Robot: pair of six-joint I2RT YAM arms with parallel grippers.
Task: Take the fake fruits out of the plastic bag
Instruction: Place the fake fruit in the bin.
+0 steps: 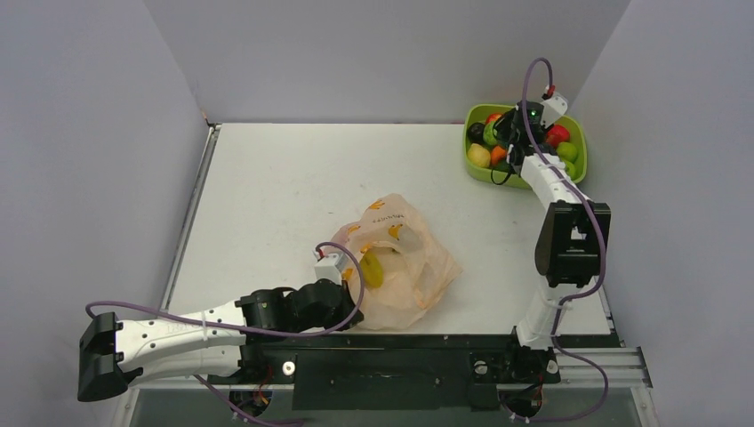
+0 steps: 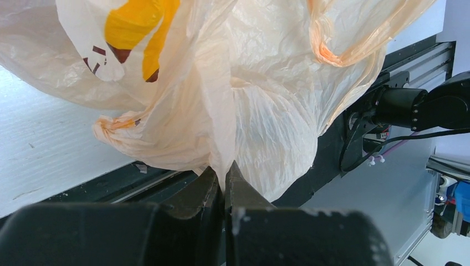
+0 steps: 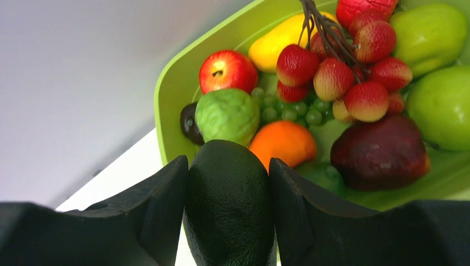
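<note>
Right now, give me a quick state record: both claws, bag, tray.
left claw: shut, pinching a fold of the plastic bag
right claw: shut on dark green fruit, at the green tray
bag contents: one yellow-green fruit visible inside
tray contents: many fruits, including red apple and orange

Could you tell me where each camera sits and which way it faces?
Top external: above and behind the bases, looking down on the table; left arm and right arm show.
Left wrist: looks along the shut left tool, pinching the plastic bag.
Right wrist: looks past the right tool, holding a dark green avocado, into the green tray of fake fruits.
Shared: top and right wrist both show the tray.
</note>
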